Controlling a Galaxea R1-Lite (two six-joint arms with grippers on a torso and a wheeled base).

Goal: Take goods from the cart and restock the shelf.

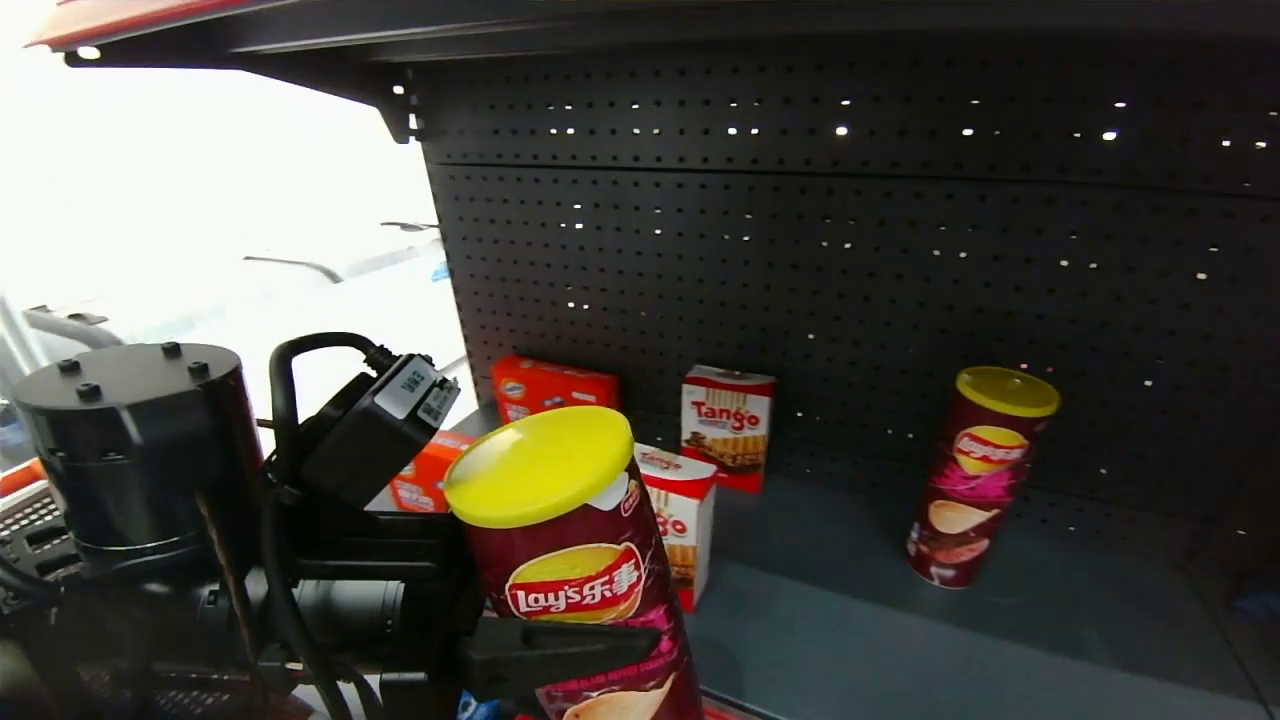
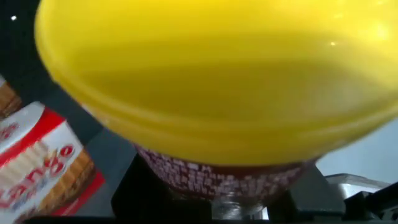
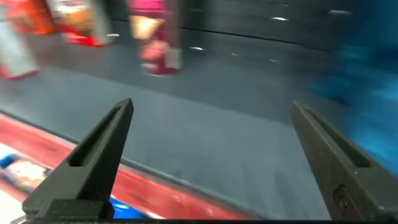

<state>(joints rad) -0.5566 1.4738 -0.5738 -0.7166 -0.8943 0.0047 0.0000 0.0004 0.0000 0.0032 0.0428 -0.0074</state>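
Our left hand (image 1: 610, 652) is clamped around the middle of a chips canister (image 1: 572, 560). One dark finger (image 1: 560, 645) crosses the front of the tube, and the other sits behind it. The canister leans a little, with its yellow lid (image 1: 540, 465) toward twelve o'clock, and it is carried in front of the shelf (image 1: 850, 620), not touching the board.

Our right hand (image 3: 211, 162) is spread open and holds nothing. It hovers just above the shelf's red front strip (image 3: 143, 177).

We judge the task to be partly done:
- **On the shelf:** A second chips canister (image 1: 975, 480) stands upright near the perforated back panel (image 1: 850, 250), well apart from the carried one, at about three o'clock from it.
- **Boxes already placed:** Just beside the carried canister, at two o'clock, is a wafer box (image 1: 685, 520). Another wafer box (image 1: 727, 425) stands behind it. Two orange boxes (image 1: 555, 385) lie toward eleven o'clock.
- **What is left:** The carried canister has yet to be set down. The bare board between the wafer boxes and the standing canister looks to us like the likely spot.

We cannot tell how much stock remains in the cart.
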